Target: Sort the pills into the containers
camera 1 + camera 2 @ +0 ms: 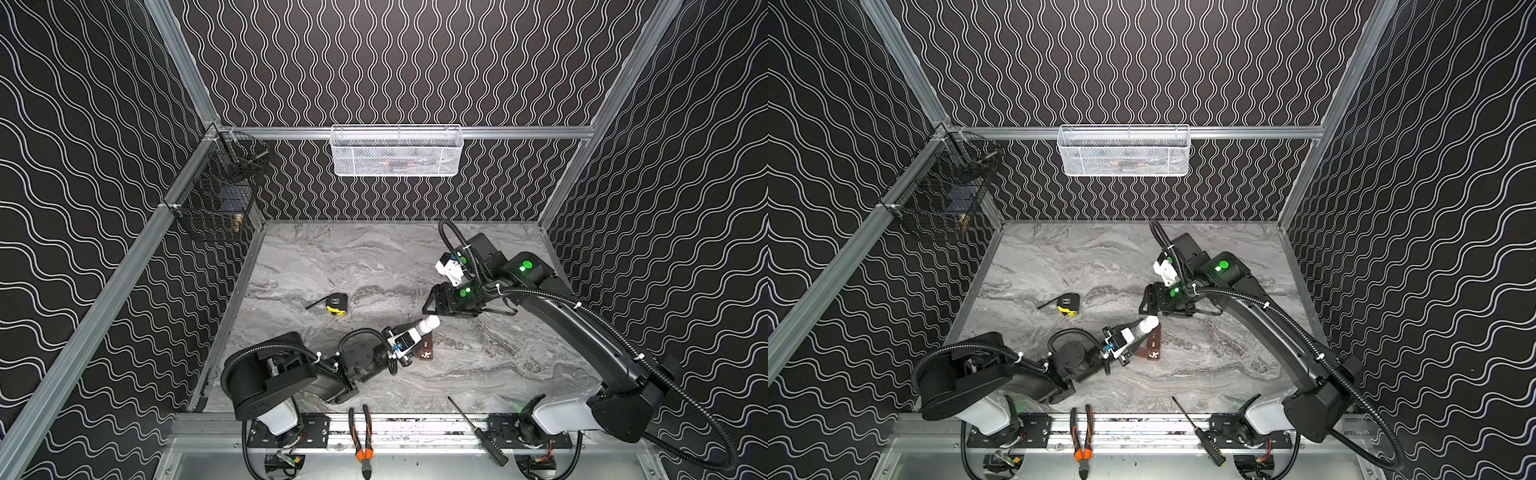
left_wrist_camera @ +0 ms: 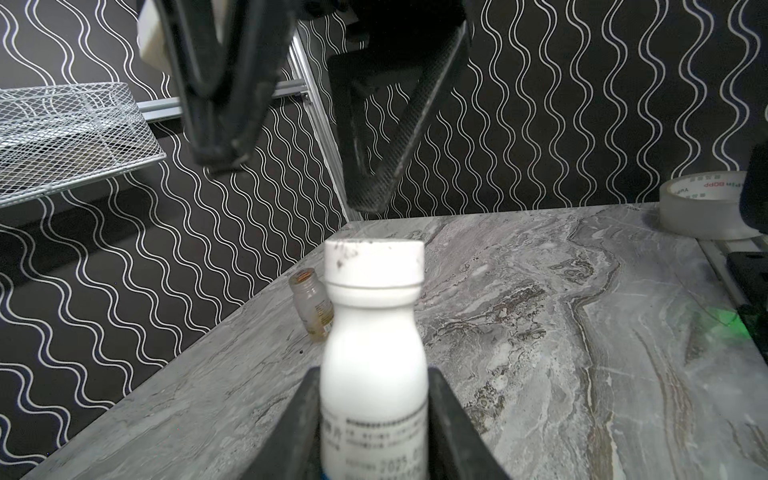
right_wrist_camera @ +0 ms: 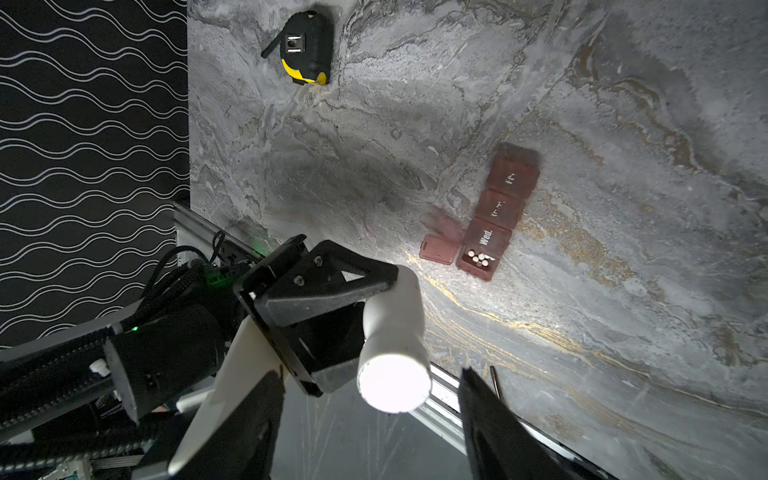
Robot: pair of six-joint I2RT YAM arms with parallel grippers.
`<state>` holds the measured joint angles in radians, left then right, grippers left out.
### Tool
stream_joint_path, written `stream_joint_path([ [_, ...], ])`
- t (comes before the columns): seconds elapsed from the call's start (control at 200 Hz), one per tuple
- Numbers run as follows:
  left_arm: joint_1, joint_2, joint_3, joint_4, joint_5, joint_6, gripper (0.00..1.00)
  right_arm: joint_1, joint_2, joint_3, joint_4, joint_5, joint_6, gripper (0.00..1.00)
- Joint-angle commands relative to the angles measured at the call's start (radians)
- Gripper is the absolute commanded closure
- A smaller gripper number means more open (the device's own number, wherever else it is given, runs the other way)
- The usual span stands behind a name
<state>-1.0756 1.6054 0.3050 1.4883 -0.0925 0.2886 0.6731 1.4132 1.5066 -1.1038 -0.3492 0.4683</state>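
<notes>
- The left hand [image 2: 374,384] grips a white bottle [image 2: 374,332] by its body.
- The right hand [image 2: 293,178] is open, and its fingers stand apart near the bottle's cap.
- The containers [image 3: 494,220] lie on the tabletop [image 1: 498,374] near its middle, closer to the front edge. One end compartment is open, with white pills [image 3: 480,258] inside.
</notes>
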Motion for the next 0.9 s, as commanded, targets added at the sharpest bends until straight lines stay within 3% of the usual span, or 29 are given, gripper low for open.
stream_joint_path([
  [0.0,-0.001,-0.009,-0.001,0.061,0.004,-0.009,1.00,-0.003,-0.005,-0.023,0.051,0.007,-0.045,0.31],
  [0.896,0.003,0.045,0.051,0.061,-0.003,-0.053,1.00,-0.001,-0.111,-0.141,0.012,-0.111,-0.091,0.39],
])
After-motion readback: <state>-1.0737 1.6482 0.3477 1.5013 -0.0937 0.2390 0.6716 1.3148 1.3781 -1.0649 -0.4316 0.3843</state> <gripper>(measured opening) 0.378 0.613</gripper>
